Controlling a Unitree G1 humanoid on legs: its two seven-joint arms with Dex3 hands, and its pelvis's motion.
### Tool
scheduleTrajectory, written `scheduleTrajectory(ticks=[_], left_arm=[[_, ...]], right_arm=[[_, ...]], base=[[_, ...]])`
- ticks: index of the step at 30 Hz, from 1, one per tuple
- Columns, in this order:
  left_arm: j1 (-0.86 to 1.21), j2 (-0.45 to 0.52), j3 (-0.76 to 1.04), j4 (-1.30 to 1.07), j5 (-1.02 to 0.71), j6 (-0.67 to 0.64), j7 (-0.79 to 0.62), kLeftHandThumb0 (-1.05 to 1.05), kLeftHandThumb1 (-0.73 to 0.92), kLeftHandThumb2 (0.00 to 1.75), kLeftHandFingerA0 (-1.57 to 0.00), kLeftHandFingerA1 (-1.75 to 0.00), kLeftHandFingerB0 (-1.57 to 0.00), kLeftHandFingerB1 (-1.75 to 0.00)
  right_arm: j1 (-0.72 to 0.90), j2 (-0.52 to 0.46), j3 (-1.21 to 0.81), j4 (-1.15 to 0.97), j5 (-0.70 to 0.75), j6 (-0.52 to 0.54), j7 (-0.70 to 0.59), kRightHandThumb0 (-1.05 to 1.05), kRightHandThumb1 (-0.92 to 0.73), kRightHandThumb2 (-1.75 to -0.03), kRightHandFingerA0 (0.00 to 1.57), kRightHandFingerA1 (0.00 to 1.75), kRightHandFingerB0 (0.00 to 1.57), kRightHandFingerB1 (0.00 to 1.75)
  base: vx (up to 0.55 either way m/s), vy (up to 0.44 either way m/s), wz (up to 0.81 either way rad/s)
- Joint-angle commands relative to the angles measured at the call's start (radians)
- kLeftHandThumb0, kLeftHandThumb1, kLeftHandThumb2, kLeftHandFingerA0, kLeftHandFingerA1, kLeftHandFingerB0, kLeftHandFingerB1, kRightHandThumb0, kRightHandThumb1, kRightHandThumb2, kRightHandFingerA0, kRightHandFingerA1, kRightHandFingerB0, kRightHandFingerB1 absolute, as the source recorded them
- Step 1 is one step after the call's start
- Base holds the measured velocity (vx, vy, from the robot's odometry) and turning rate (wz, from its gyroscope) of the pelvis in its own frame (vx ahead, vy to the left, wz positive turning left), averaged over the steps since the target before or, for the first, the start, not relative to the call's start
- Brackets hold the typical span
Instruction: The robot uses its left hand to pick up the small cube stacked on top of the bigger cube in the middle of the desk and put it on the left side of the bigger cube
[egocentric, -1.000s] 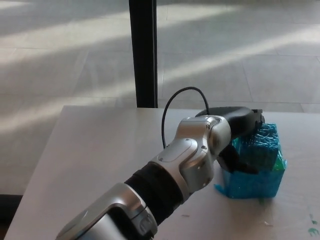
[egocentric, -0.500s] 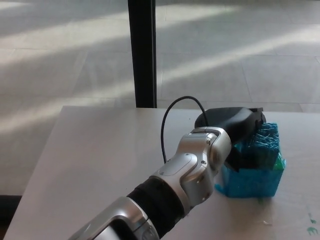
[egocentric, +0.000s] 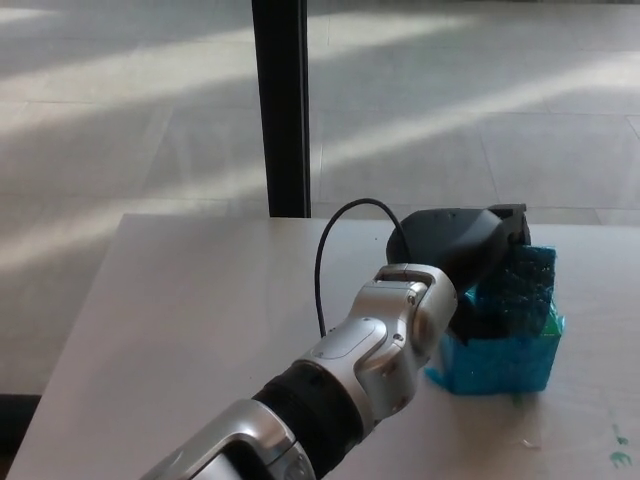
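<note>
On the pale grey desk (egocentric: 190, 300), the robot's black left hand (egocentric: 455, 245) wraps the small teal textured cube (egocentric: 528, 272), which sits atop the bigger teal cube (egocentric: 500, 362) at the desk's right; whether the fingers actually pinch it is hidden.

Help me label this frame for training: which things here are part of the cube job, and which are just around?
Part of the job:
left hand, at the cubes
small cube, on top
bigger cube, underneath
desk

Just around:
black post behind the desk
tiled floor
green marks on the desk's right edge
</note>
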Motion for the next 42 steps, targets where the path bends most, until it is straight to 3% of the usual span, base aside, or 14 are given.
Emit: scheduleTrajectory(ticks=[1, 9, 11, 13, 15, 18, 19, 22, 24, 28, 35, 37, 38, 42], left_arm=[[-0.010, -0.006, -0.002, 0.015, 0.026, -0.018, 0.015, -0.10, 0.61, 0.70, -0.92, -1.75, -0.66, -1.46], [-0.105, 0.059, 0.076, -0.003, 0.001, -0.025, -0.019, -0.17, 0.56, 0.73, -0.81, -1.22, -0.77, -0.88], [-0.132, 0.071, 0.085, 0.009, 0.009, -0.033, -0.009, -0.18, 0.53, 0.83, -0.82, -1.42, -0.81, -1.12], [-0.157, 0.087, 0.111, 0.005, -0.003, -0.038, -0.011, -0.14, 0.52, 0.90, -0.83, -1.48, -0.80, -1.07], [-0.180, 0.095, 0.134, 0.001, -0.012, -0.018, -0.027, -0.14, 0.52, 0.93, -0.82, -1.52, -0.78, -1.10], [-0.202, 0.120, 0.190, -0.022, -0.036, -0.021, -0.033, -0.13, 0.53, 0.92, -0.82, -1.30, -0.81, -0.96], [-0.204, 0.127, 0.209, -0.028, -0.038, -0.024, -0.016, -0.13, 0.52, 0.94, -0.85, -1.14, -0.83, -0.86], [-0.194, 0.154, 0.253, -0.088, -0.052, 0.008, -0.054, -0.12, 0.53, 0.96, -0.82, -1.74, -0.73, -1.45], [-0.168, 0.192, 0.262, -0.137, -0.045, 0.003, -0.071, -0.19, 0.45, 1.05, -1.21, -1.38, -1.00, -1.24], [-0.040, 0.304, 0.303, -0.274, -0.055, -0.017, -0.099, -0.16, 0.58, 0.76, -0.91, -1.40, -0.82, -0.77], [0.194, 0.469, 0.313, -0.449, -0.044, 0.000, -0.178, -0.15, 0.57, 0.74, -0.81, -1.67, -0.72, -1.45], [0.226, 0.488, 0.315, -0.471, -0.050, -0.012, -0.184, -0.15, 0.57, 0.74, -0.81, -1.67, -0.72, -1.45], [0.300, 0.514, 0.322, -0.514, -0.048, 0.008, -0.192, -0.25, 0.59, 0.67, -0.86, -1.53, -0.85, -0.87], [0.401, 0.548, 0.314, -0.566, -0.052, -0.017, -0.217, -0.19, 0.55, 0.82, -0.84, -1.75, -0.74, -1.57]], right_arm=[[0.005, -0.007, 0.003, 0.012, -0.011, -0.014, -0.025, -0.90, -0.73, -0.67, 0.51, 1.00, 0.56, 0.74], [0.029, -0.012, -0.004, -0.010, -0.003, 0.008, -0.021, -0.88, -0.52, -1.01, 0.54, 0.89, 0.51, 0.74], [0.037, -0.019, 0.006, -0.007, -0.016, -0.024, -0.024, -0.86, -0.75, -0.65, 0.52, 0.96, 0.53, 0.74], [0.041, -0.022, 0.012, -0.008, -0.023, -0.030, -0.029, -0.89, -0.53, -1.00, 0.54, 0.88, 0.52, 0.74], [0.040, -0.018, 0.011, 0.003, -0.023, -0.034, -0.035, -0.87, -0.77, -0.60, 0.51, 0.96, 0.53, 0.71], [0.047, -0.011, 0.006, -0.005, -0.018, -0.028, -0.036, -0.88, -0.53, -1.01, 0.55, 0.87, 0.53, 0.73], [0.045, -0.009, 0.004, 0.004, -0.014, -0.035, -0.035, -0.88, -0.75, -0.61, 0.53, 0.95, 0.58, 0.73], [0.052, -0.007, -0.005, 0.005, -0.001, -0.026, -0.028, -0.87, -0.74, -0.62, 0.51, 0.93, 0.57, 0.71], [0.055, -0.008, -0.009, -0.002, 0.001, -0.014, -0.027, -0.87, -0.74, -0.61, 0.53, 0.94, 0.60, 0.72], [0.032, -0.002, -0.007, 0.037, 0.000, -0.013, -0.030, -0.84, -0.70, -0.68, 0.54, 0.98, 0.60, 0.75], [0.039, -0.018, -0.001, 0.055, -0.011, -0.059, -0.030, -0.88, -0.52, -0.99, 0.56, 0.89, 0.57, 0.73], [0.037, -0.017, -0.001, 0.058, -0.012, -0.056, -0.031, -0.88, -0.52, -0.99, 0.56, 0.89, 0.57, 0.73], [0.035, -0.018, -0.002, 0.066, -0.011, -0.065, -0.030, -0.87, -0.72, -0.64, 0.54, 0.96, 0.59, 0.72], [0.034, -0.024, 0.002, 0.060, -0.015, -0.064, -0.027, -0.90, -0.51, -0.99, 0.56, 0.89, 0.57, 0.73]], base=[[0.00, 0.000, 0.00], [0.00, 0.000, 0.00], [0.00, 0.000, 0.00], [0.00, 0.000, 0.00], [0.00, 0.000, 0.00], [0.00, 0.000, 0.00], [0.00, 0.000, 0.00], [0.00, 0.000, 0.00], [0.00, 0.000, 0.00], [0.00, 0.000, 0.00], [0.00, 0.000, 0.00], [0.00, 0.000, 0.00], [0.00, 0.000, 0.00], [0.00, 0.000, 0.00]])
